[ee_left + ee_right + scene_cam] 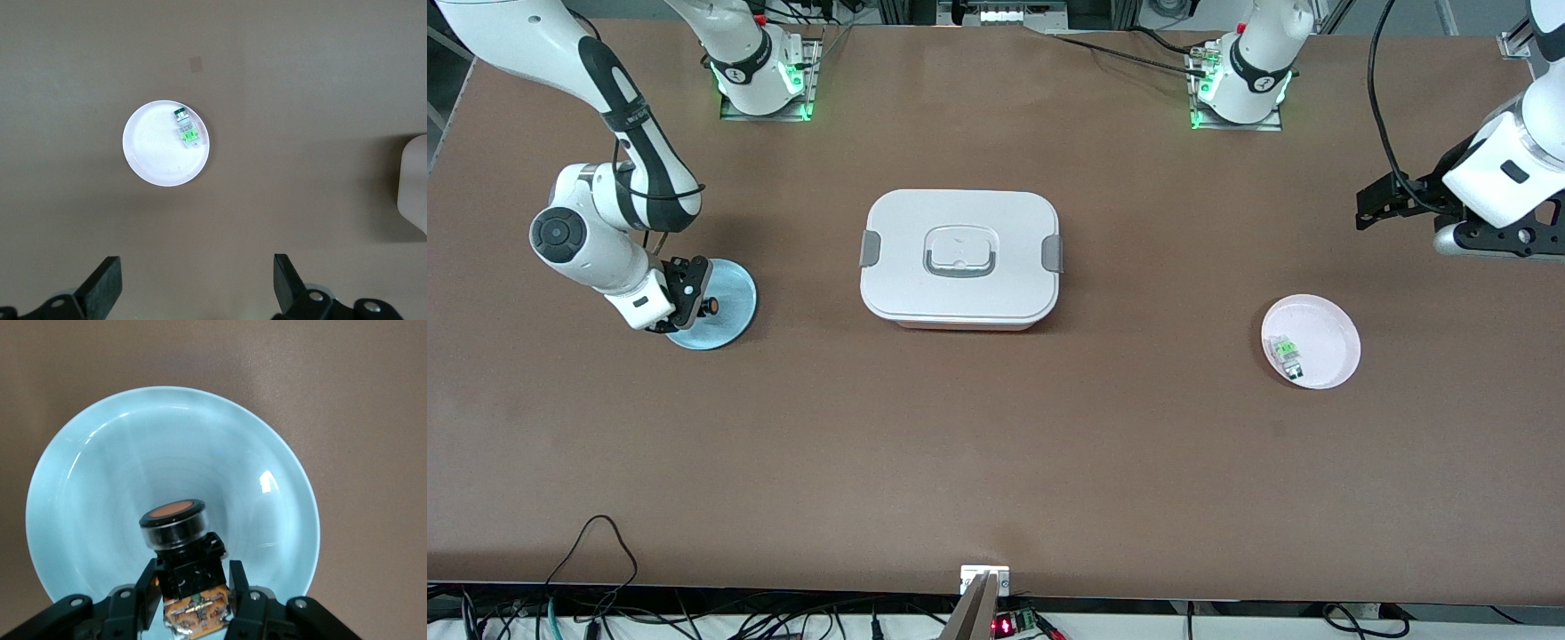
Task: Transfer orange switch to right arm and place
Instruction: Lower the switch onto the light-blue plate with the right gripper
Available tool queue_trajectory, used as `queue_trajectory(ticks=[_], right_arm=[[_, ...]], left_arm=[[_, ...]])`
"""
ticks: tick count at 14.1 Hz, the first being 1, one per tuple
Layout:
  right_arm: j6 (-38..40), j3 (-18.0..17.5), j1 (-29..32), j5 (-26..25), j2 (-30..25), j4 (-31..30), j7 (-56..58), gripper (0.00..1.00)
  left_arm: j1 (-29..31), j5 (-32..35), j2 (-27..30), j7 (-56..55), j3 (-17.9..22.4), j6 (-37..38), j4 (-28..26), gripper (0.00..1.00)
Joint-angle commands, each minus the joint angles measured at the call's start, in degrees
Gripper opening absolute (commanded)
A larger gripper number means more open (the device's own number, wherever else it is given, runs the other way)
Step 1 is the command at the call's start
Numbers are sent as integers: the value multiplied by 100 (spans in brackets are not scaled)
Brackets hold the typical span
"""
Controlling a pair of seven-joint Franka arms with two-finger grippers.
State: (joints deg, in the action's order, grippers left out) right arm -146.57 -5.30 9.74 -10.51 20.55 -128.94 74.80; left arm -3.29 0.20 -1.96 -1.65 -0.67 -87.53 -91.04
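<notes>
The orange switch (181,540), a small black block with an orange round end, sits between the fingers of my right gripper (193,572), which is shut on it. In the front view the right gripper (694,298) holds the switch (711,305) low over a light blue plate (734,313) at the right arm's end of the table. The blue plate (100,473) fills the right wrist view under the switch. My left gripper (1371,209) is open and empty, held high at the left arm's end; its fingers (103,283) stand wide apart over bare table.
A white lidded box (960,258) stands mid-table; its edge shows in the left wrist view (415,183). A pink plate (1332,322) nearer the left arm's end holds a small white-and-green part (1287,353); both show in the left wrist view, plate (157,160) and part (185,127).
</notes>
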Motion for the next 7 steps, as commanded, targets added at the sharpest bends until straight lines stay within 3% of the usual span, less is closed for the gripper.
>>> queue_trajectory(ticks=[1, 4, 5, 6, 7], right_arm=[[-354, -59, 54, -47, 28, -210, -1, 30], [-548, -59, 54, -39, 107, -280, -10, 37], [-539, -59, 54, -39, 90, -280, -10, 47], [-504, -59, 54, 5, 64, -280, -88, 65], [-452, -68, 54, 5, 20, -272, -289, 100]], left_arm=[[31, 77, 82, -125, -30, 52, -46, 100], [22, 120, 65, -116, -30, 26, -37, 100], [22, 120, 73, -90, -30, 35, -37, 100], [30, 112, 65, -90, -30, 26, -28, 100], [22, 112, 65, -90, -30, 26, -19, 100]])
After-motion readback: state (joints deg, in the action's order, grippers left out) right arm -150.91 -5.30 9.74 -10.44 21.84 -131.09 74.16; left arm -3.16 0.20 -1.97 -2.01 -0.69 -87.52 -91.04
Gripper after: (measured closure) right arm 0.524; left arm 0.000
